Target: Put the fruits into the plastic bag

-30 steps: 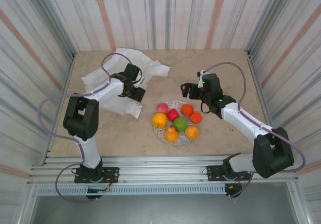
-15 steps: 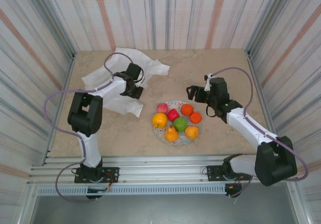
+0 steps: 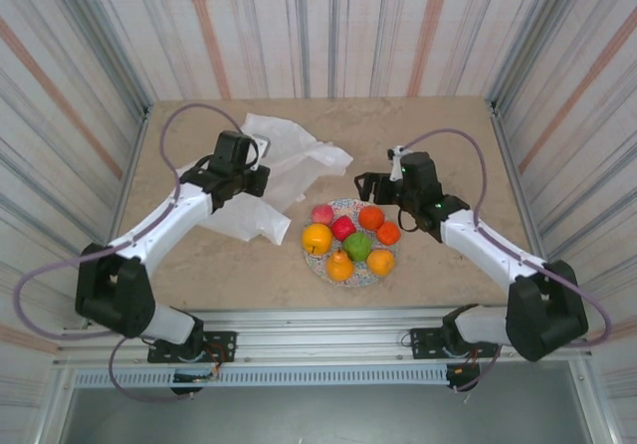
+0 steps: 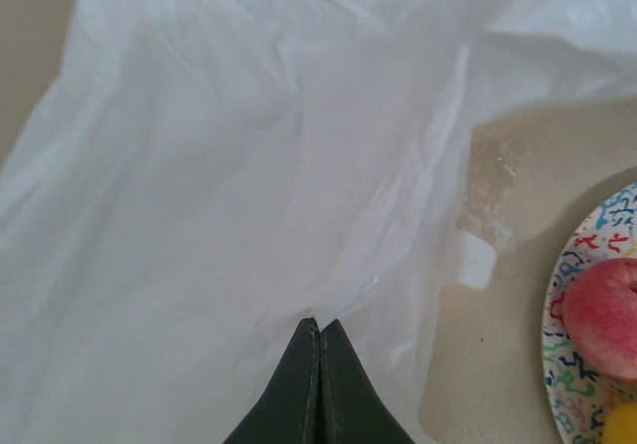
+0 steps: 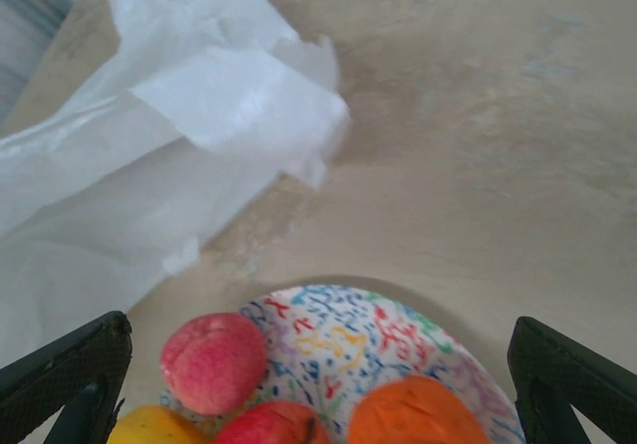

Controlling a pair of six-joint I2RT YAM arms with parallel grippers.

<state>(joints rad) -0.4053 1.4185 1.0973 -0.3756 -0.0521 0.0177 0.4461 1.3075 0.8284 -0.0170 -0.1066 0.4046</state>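
Sitting on plate [image 5: 338, 336], fruits [image 3: 357, 246]; bag [image 3: 294, 155] pinched.

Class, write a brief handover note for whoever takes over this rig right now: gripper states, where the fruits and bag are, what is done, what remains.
left gripper: shut, pinching the plastic bag.
right gripper: open, empty, above the far edge of the plate.
fruits: all on the plate, beside the bag; none inside it.
Done: bag gripped.
Left: open the bag, then move every fruit in.
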